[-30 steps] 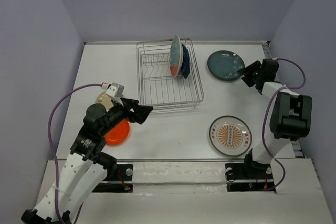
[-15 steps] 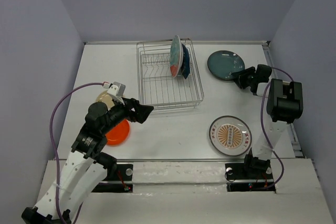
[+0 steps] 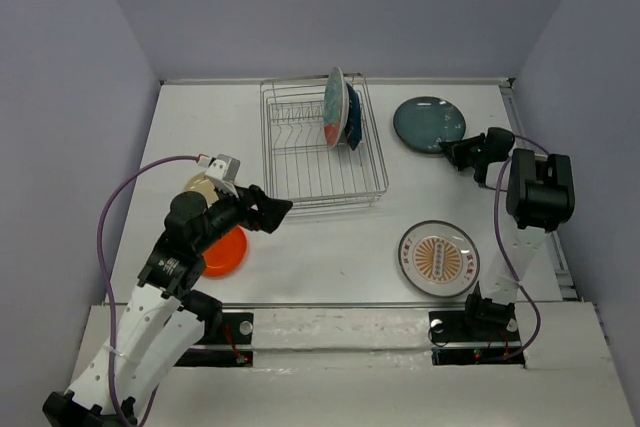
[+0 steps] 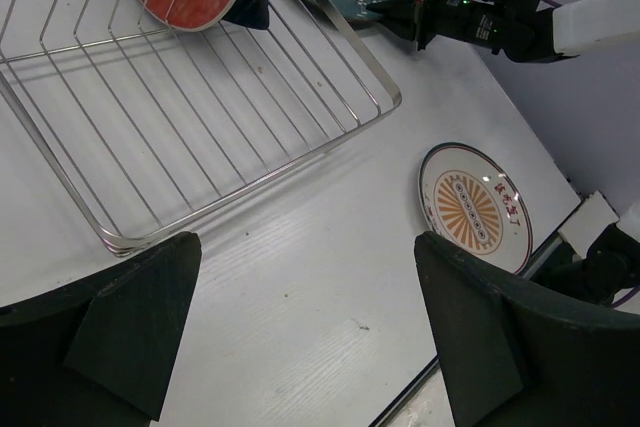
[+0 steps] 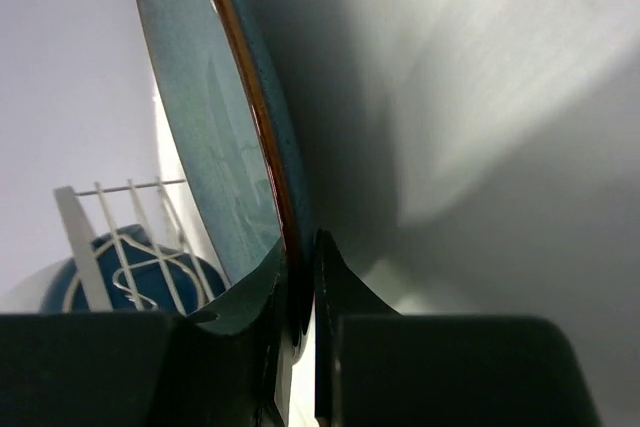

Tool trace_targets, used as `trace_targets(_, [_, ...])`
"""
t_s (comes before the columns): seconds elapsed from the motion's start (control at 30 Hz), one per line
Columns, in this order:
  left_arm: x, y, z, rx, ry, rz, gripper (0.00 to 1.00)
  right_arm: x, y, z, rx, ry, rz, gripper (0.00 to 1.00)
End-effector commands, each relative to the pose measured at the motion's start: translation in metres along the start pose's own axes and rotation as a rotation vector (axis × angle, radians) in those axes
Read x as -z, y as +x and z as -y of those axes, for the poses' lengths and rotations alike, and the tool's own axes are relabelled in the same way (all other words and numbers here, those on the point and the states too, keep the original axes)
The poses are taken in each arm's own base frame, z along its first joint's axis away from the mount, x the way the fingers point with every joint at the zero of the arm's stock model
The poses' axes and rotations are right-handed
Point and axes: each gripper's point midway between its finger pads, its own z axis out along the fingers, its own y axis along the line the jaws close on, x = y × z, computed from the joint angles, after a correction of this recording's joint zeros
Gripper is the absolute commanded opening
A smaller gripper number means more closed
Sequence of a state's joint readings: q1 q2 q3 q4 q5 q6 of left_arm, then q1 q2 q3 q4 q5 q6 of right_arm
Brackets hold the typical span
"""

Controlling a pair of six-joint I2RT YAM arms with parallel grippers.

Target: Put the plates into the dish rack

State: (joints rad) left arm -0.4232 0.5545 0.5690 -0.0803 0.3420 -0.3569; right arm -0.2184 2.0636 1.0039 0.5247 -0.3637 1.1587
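Gripping the dark teal-grey plate (image 3: 425, 122) is the step in hand. The right gripper (image 3: 455, 152) is pinched tight on the rim farthest from the dish rack (image 3: 325, 199). The plate lies just right of the rack's far end, glossy speckled blue-green with a thin brown edge. Next it likely needs lifting, tipping upright and carrying to a free slot nearer than the red plate (image 3: 334, 107) standing in the rack. The left gripper (image 3: 275, 212), jaws wide apart, hovers off the rack's front-left corner.

Two plates (image 3: 336, 107) upright in dish rack (image 3: 300, 152)
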Motion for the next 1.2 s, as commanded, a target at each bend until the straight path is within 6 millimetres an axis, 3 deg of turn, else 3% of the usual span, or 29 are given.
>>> trace_targets(0.0, [0.0, -0.01, 0.004, -0.019, 0.025, 0.033, 0.99, 0.056, -0.037, -0.081, 0.21, -0.105, 0.197, 0.07])
trace_targets(0.07, [0.0, -0.01, 0.005, -0.02, 0.029, 0.034, 0.99, 0.079, -0.046, -0.098, 0.312, -0.076, 0.272, 0.07])
trace_targets(0.13, [0.001, -0.011, 0.006, -0.02, 0.031, 0.038, 0.99, 0.106, -0.055, -0.132, 0.394, -0.084, 0.375, 0.07])
trace_targets(0.17, [0.001, -0.012, 0.006, -0.022, 0.031, 0.041, 0.99, 0.134, -0.057, -0.163, 0.47, -0.128, 0.433, 0.07])
trace_targets(0.23, [0.002, -0.012, 0.007, -0.023, 0.034, 0.046, 0.99, 0.158, -0.046, -0.187, 0.537, -0.133, 0.464, 0.07])
trace_targets(0.27, [0.002, -0.013, 0.007, -0.023, 0.034, 0.048, 0.99, 0.187, -0.05, -0.219, 0.59, -0.171, 0.544, 0.07])
trace_targets(0.33, [0.004, -0.014, 0.008, -0.026, 0.037, 0.056, 0.99, 0.207, -0.037, -0.239, 0.647, -0.165, 0.564, 0.07])
trace_targets(0.37, [0.005, -0.015, 0.009, -0.027, 0.041, 0.061, 0.99, 0.228, -0.022, -0.266, 0.701, -0.186, 0.597, 0.07])
trace_targets(0.43, [0.006, -0.017, 0.01, -0.028, 0.042, 0.067, 0.99, 0.246, -0.007, -0.292, 0.74, -0.215, 0.622, 0.07])
trace_targets(0.47, [0.007, -0.017, 0.01, -0.029, 0.041, 0.069, 0.99, 0.252, 0.013, -0.303, 0.774, -0.224, 0.611, 0.07])
trace_targets(0.5, [0.008, -0.018, 0.01, -0.031, 0.042, 0.075, 0.99, 0.265, 0.021, -0.324, 0.788, -0.244, 0.618, 0.07])
trace_targets(0.57, [0.009, -0.02, 0.01, -0.033, 0.039, 0.086, 0.99, 0.275, 0.034, -0.344, 0.821, -0.243, 0.642, 0.07])
trace_targets(0.6, [0.01, -0.021, 0.01, -0.034, 0.038, 0.091, 0.99, 0.281, 0.056, -0.365, 0.835, -0.267, 0.632, 0.07])
trace_targets(0.63, [0.011, -0.022, 0.01, -0.033, 0.033, 0.095, 0.99, 0.281, 0.074, -0.377, 0.857, -0.298, 0.601, 0.07])
trace_targets(0.67, [0.012, -0.024, 0.008, -0.032, 0.022, 0.103, 0.99, 0.282, 0.079, -0.383, 0.874, -0.274, 0.628, 0.07])
trace_targets(0.7, [0.013, -0.024, 0.007, -0.031, 0.013, 0.106, 0.99, 0.281, 0.104, -0.399, 0.878, -0.278, 0.634, 0.07])
trace_targets(0.73, [0.014, -0.026, 0.007, -0.032, 0.007, 0.115, 0.99, 0.279, 0.115, -0.406, 0.91, -0.27, 0.642, 0.07])
trace_targets(0.83, [0.016, -0.028, 0.003, -0.028, -0.017, 0.13, 0.99, 0.264, 0.159, -0.43, 0.937, -0.264, 0.649, 0.07])
trace_targets(0.9, [0.018, -0.031, 0.002, -0.029, -0.032, 0.145, 0.99, 0.255, 0.176, -0.437, 0.979, -0.239, 0.666, 0.07])
trace_targets(0.93, [0.019, -0.031, 0.001, -0.025, -0.04, 0.145, 0.99, 0.268, 0.181, -0.453, 0.947, -0.253, 0.695, 0.07])
trace_targets(0.97, [0.02, -0.032, 0.0, -0.025, -0.05, 0.152, 0.99, 0.244, 0.198, -0.446, 1.012, -0.207, 0.694, 0.07])
trace_targets(1.03, [0.022, -0.034, 0.0, -0.027, -0.057, 0.161, 0.99, 0.24, 0.21, -0.448, 1.029, -0.171, 0.723, 0.07])
trace_targets(1.07, [0.022, -0.033, 0.002, -0.026, -0.055, 0.16, 0.99, 0.248, 0.209, -0.459, 1.023, -0.177, 0.748, 0.07])
trace_targets(1.1, [0.024, -0.033, 0.004, -0.028, -0.049, 0.164, 0.99, 0.229, 0.217, -0.452, 1.071, -0.137, 0.754, 0.07])
trace_targets(1.17, [0.024, -0.033, 0.006, -0.032, -0.038, 0.165, 0.99, 0.232, 0.223, -0.457, 1.075, -0.124, 0.779, 0.07])
